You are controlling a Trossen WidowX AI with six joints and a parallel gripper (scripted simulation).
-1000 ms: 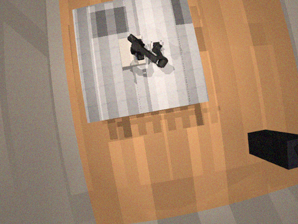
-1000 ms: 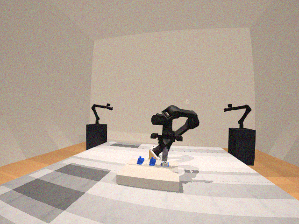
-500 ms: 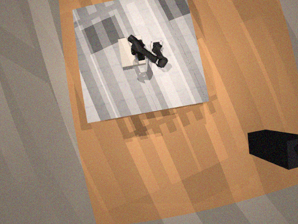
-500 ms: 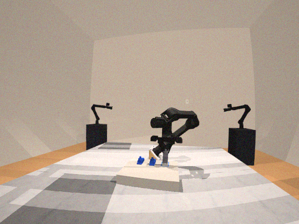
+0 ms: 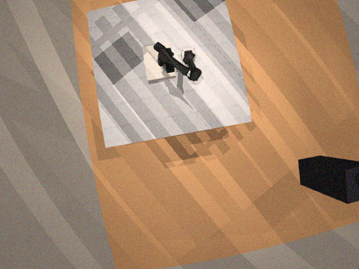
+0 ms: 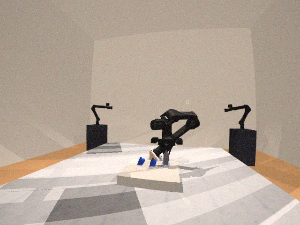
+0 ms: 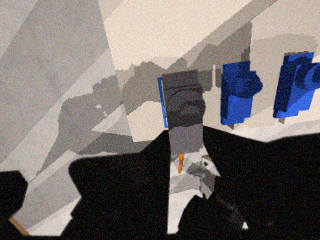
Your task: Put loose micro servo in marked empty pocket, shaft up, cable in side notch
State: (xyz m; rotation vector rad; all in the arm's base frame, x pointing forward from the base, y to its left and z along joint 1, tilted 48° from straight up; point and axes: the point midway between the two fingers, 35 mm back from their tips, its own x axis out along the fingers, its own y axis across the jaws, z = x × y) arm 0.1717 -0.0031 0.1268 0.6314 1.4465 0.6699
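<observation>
The loose micro servo (image 6: 166, 158) (image 7: 185, 102) is dark grey and stands about upright between the fingers of my gripper (image 7: 184, 132), which is shut on it. Its rounded shaft side shows in the wrist view. The servo is over the blue-outlined pocket on the cream deck (image 5: 153, 70) (image 6: 154, 175) (image 7: 147, 42); its lower end reaches the blue outline (image 6: 162, 165) (image 7: 162, 102). Whether it is in the pocket, and how deep, I cannot tell. A short piece of orange cable (image 7: 180, 163) shows behind the servo; the side notch is hidden. The arm hides the servo in the top view.
Two blue servos (image 6: 140, 161) (image 6: 153, 162) (image 7: 237, 92) (image 7: 297, 87) stand on the deck in a row beside the pocket. A white plate (image 6: 154, 154) stands tilted near the arm's base behind the deck. Two black pedestals (image 6: 96, 136) (image 6: 242, 145) with small arms stand beyond the table.
</observation>
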